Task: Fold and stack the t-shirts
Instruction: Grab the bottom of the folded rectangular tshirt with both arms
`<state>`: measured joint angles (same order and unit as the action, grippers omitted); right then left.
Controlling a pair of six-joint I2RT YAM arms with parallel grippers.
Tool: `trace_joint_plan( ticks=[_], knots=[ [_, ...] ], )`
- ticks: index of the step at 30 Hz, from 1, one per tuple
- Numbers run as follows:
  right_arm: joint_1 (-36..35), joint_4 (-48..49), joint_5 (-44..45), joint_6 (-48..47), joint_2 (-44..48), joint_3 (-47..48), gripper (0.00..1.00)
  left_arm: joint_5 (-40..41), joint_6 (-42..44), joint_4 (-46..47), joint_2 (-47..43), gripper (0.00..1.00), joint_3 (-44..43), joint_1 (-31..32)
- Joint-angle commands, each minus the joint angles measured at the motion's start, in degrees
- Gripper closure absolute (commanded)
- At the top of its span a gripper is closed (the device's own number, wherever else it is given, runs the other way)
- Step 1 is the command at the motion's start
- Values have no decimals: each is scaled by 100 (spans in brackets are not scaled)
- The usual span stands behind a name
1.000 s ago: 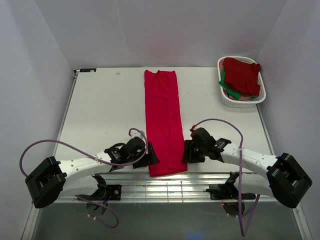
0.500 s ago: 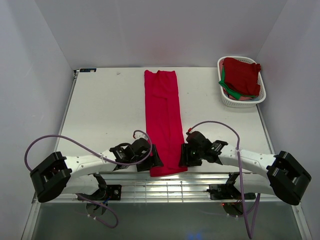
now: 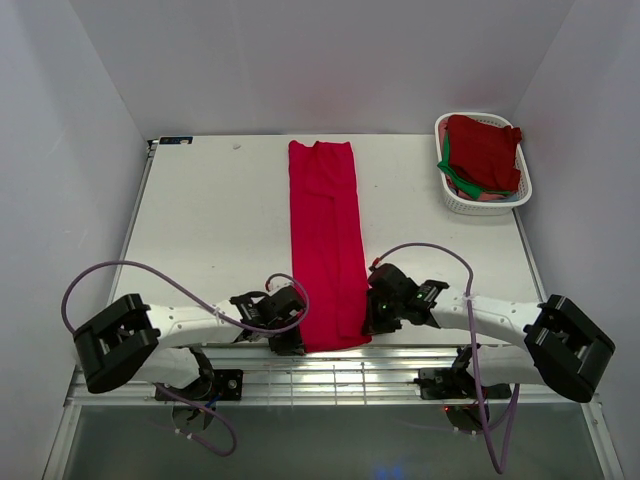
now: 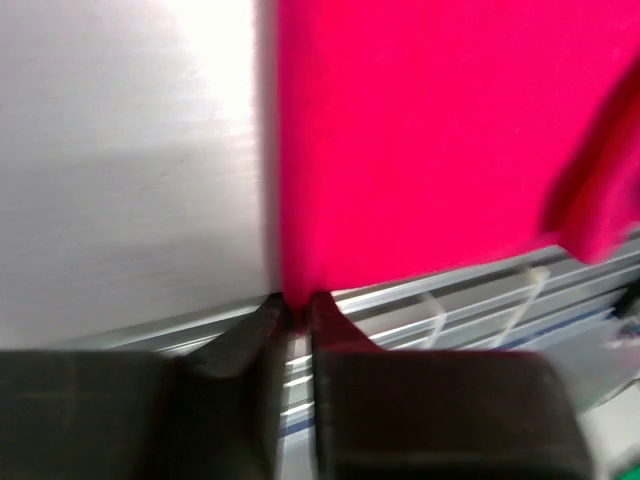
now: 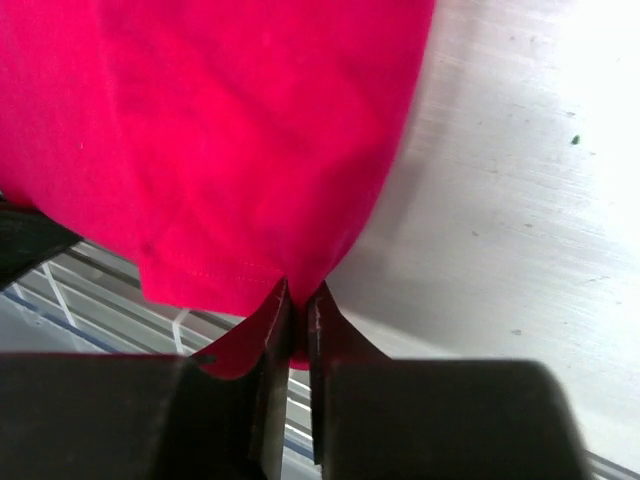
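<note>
Looking down on a white table (image 3: 200, 220) with pale walls on three sides and a metal rack (image 3: 330, 375) along the near edge. Seeing a crimson t-shirt (image 3: 325, 240) lying down the middle as a long thin strip, running from near to far, with its near end reaching the rack. Pinching its near left corner with the left gripper (image 4: 297, 305), fingers squeezed onto the cloth. Pinching its near right corner with the right gripper (image 5: 298, 295) the same way, with cloth caught between the tips. Leaving the dark red t-shirts (image 3: 485, 150) and a green one (image 3: 452, 172) piled in the white basket (image 3: 470, 207) at the far right, well apart from both arms.

Most likely working on the folding step: sides looking tucked in, ends not yet brought together. Not seeing anything stacked on the table yet, so judging the job as only just begun.

Next, needing to lift both corners together and carry them toward the far end, laying the near half over the far half. Needing both arms going at the same speed and height, or risking a crooked fold. Needing a firm hold too, with soft cloth maybe slipping out of such a thin pinch.
</note>
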<state>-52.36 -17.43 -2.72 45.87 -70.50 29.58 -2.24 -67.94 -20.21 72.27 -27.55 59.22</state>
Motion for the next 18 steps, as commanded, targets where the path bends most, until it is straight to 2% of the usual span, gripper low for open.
trace_joint_plan(
  ticks=[1,4,8,13,18],
  knots=[
    [-90,-243,202,-122,-262,12,92,514,255,-546,436,83,154,-7],
    [-292,-392,245,-157,-306,48,92,453,378,-528,586,100,83,28],
    [-696,-691,246,36,-210,30,92,444,264,-773,359,100,109,160],
    [-1320,-1174,465,484,79,205,92,488,150,-1292,-396,100,-57,239],
    [-1567,-1982,834,555,194,846,92,847,115,-2232,-907,100,-854,248]
  ],
)
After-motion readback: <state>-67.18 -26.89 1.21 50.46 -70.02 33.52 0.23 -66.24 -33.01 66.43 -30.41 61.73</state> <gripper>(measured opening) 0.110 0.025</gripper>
